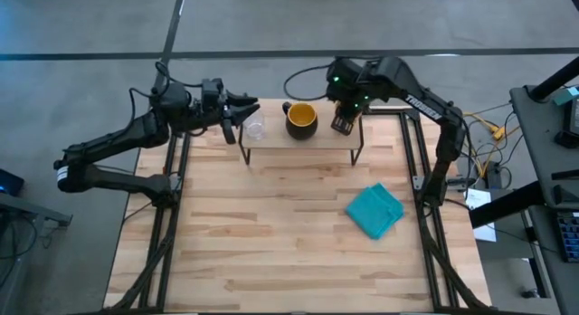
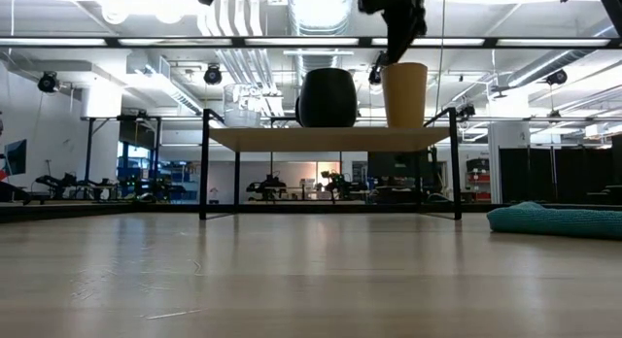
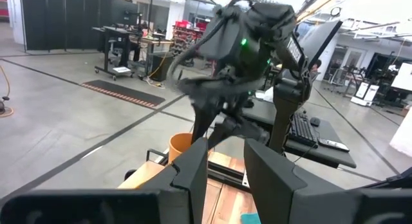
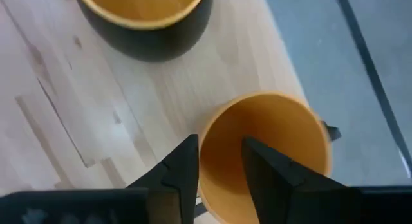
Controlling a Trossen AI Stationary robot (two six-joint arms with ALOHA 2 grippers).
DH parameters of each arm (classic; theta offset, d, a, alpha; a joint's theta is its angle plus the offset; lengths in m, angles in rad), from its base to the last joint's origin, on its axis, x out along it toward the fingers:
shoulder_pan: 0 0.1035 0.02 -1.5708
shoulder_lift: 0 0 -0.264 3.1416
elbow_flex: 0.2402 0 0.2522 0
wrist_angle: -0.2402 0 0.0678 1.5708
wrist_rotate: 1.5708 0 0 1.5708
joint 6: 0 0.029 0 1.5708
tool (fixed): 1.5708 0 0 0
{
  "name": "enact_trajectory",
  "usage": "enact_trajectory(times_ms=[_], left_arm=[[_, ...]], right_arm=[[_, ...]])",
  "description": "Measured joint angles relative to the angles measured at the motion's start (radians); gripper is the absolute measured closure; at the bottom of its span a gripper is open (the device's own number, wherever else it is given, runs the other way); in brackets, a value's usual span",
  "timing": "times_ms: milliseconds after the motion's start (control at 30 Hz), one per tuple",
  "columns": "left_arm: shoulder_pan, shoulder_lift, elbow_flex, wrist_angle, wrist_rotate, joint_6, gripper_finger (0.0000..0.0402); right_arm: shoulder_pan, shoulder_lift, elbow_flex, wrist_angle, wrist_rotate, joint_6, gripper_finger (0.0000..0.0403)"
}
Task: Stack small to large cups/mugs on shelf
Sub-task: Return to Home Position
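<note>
In the high view, the shelf (image 1: 276, 138) stands at the far edge of the table (image 1: 271, 252). The clear cup (image 1: 255, 128) sits toward its left end and the mug (image 1: 301, 120) sits in the middle. The right hand (image 1: 345, 120) hangs over the shelf's right end and covers what is below it. The left hand (image 1: 242, 109) is just beside the shelf's left end, near the clear cup. A cloth (image 1: 375, 211) lies on the table, well apart from the shelf.

In the low view, the mug and the yellow cup (image 2: 404, 95) stand upright on the shelf, near each other but apart. The right hand is directly above the yellow cup.

In the left wrist view, the left hand's fingers are slightly parted with nothing between them.

In the right wrist view, the right hand's fingers are parted and straddle the yellow cup's rim. One is outside the wall and one is over the inside. They seem not to pinch it, though contact is hard to judge. The mug stands near the yellow cup on the shelf.
</note>
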Motion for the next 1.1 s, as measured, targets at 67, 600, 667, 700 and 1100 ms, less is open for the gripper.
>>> enact_trajectory(times_ms=[67,600,667,700,1100], left_arm=[[0.0,-0.011,0.0,0.0,0.0,0.0,0.0313],[0.001,-0.073,-0.046,-0.012,0.004,0.0,0.0313],[0.001,-0.081,-0.05,-0.053,0.009,-0.023,0.0313],[0.001,-0.085,-0.051,-0.07,0.01,-0.026,0.0313],[0.0,-0.252,-0.058,-0.27,0.015,-0.08,0.0313]], right_arm=[[0.004,-0.006,0.045,-0.002,0.0,0.024,0.0295],[0.043,-0.078,0.178,0.043,-0.01,0.263,0.0314],[0.075,-0.081,0.177,0.035,-0.019,0.253,0.0316],[0.092,-0.082,0.177,0.034,-0.019,0.253,0.0317],[0.395,-0.086,0.064,0.145,0.09,0.376,0.032]])
